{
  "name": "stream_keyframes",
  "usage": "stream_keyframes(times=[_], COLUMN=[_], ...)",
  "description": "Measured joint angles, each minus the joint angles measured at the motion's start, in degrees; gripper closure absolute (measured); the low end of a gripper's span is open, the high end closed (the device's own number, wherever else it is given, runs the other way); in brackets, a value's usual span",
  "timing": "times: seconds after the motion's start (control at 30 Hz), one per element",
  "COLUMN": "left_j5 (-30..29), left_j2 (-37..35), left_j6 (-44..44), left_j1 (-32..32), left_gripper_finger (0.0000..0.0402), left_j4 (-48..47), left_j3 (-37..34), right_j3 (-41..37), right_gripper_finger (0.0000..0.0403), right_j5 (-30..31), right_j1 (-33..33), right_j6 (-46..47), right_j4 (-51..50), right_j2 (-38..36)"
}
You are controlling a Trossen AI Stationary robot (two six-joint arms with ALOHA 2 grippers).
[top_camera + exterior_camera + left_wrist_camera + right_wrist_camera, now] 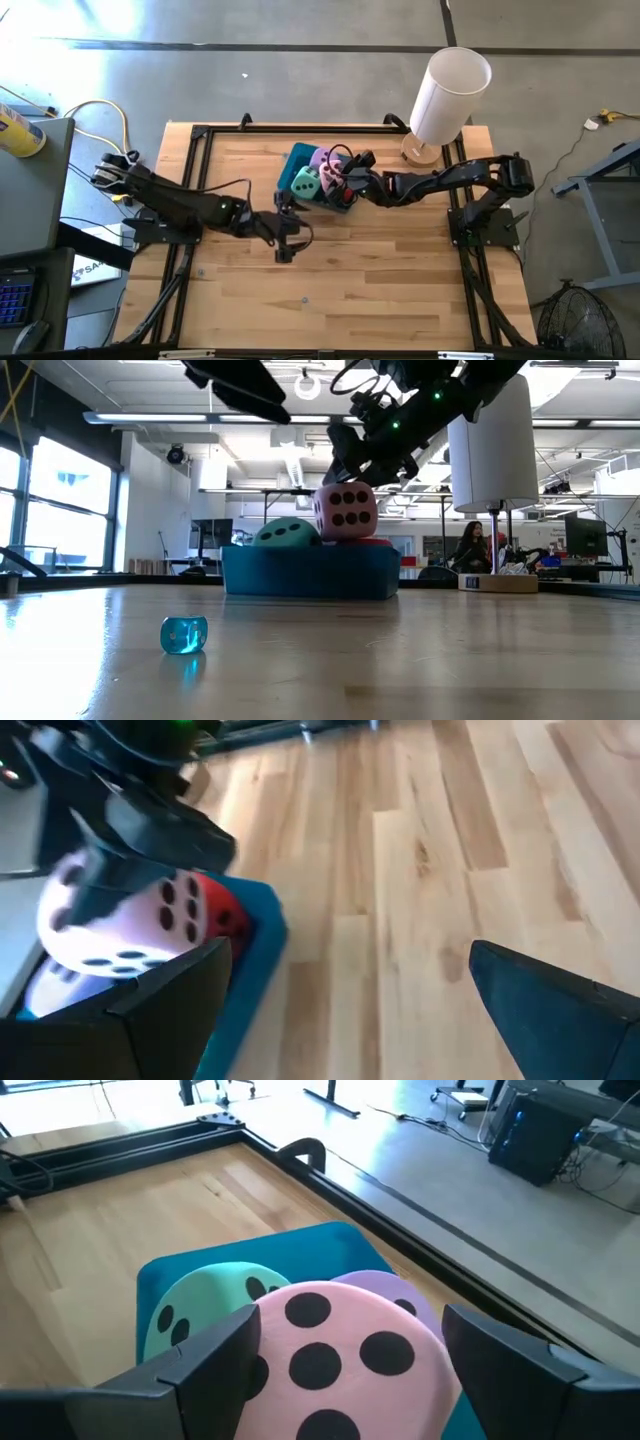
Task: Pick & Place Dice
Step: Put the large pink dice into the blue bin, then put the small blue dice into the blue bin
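The right gripper [338, 180] is over the teal tray [300, 576], fingers [215, 1345] clamped on either side of the pink die [346, 511], which hangs just above the tray's contents, six dark pips facing the low camera. The tray sits on the wooden table [400, 270], near the middle of the far edge. Inside it, mint green die [306, 182] lies toward the left end, lilac die [322, 158] toward the far side, red die [222, 910] partly hidden under the pink one. The left gripper [285, 240] hangs over bare table near the centre, just on the near side of the tray, its fingers [545, 1005] spread wide with nothing between them. A small clear blue die [184, 634] rests alone on the table toward the near edge. A white cylinder [448, 95] on a round wooden base stands at the far right corner. A person [472, 548] sits in the room beyond the table.
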Motion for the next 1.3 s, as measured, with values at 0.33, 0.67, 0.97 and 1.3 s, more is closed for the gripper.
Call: stream_keyframes(times=[0.33,0.67,0.97,1.3], left_j5=[-0.5,-0.4,2.7,4.1], left_j2=[0.0,0.1,0.1,0.1], left_j6=[-4.1,-5.0,-3.3,-11.9], left_j1=[-0.3,2.0,-1.2,-12.3], left_gripper_finger=[0.0002,0.0002,0.0002,0.0002], left_j4=[6.1,9.1,9.1,14.3], left_j3=[-5.8,-7.9,-8.2,-14.9], right_j3=[0.0,0.2,0.3,0.3], right_gripper_finger=[0.0098,0.0098,0.0098,0.0098], right_j5=[-0.7,-1.3,2.2,10.3], right_j1=[0.1,0.3,6.2,20.9], right_j6=[-1.5,-5.4,-14.0,-16.2], right_j4=[3.4,7.0,9.6,6.3], right_j2=[-0.1,-0.2,-5.1,-10.4])
